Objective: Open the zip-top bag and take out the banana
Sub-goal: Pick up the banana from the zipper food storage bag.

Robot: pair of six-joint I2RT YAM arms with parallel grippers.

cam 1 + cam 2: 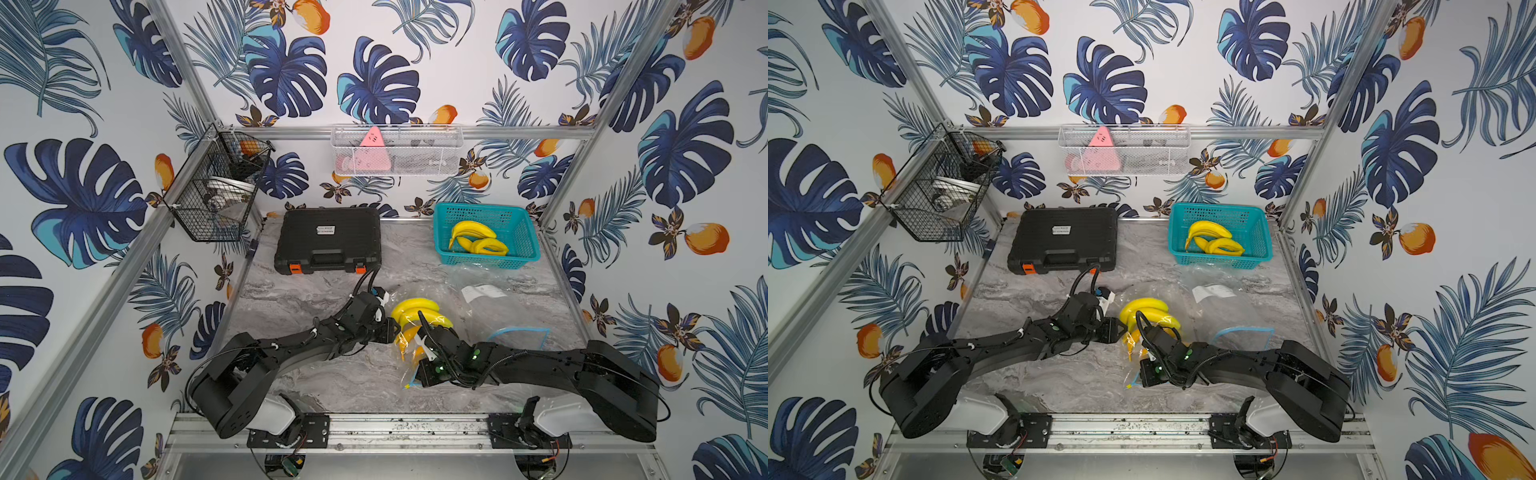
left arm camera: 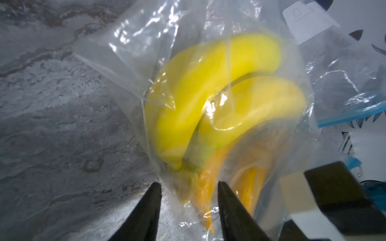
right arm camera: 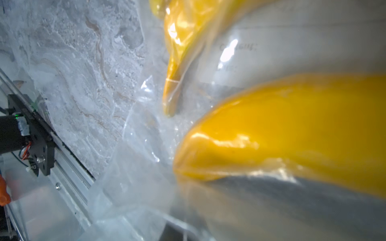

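Standing with jaws parted, the left claw [image 2: 189, 184] is straddling one end of the zip-top bag [image 2: 125, 54], with film and the stems of the banana bunch [image 2: 208, 94] lying just ahead of the gap and nothing pinched. The right claw [image 1: 422, 345] is sitting closed tight on the bunch's other side, seemingly on a fold of film, though the pinch itself is hidden. The bunch is lying inside the bag on the desk [image 1: 353, 390], well apart from the teal basket [image 1: 486, 261] and nearer the arms' bases; that basket is holding loose bananas [image 1: 473, 239]. Opening, I judge, is the step in hand: the mouth is not yet pulled apart. Next, the left claw is needing to close on one layer near the mouth, opposite the right, then draw away gently so the film is not slipping.
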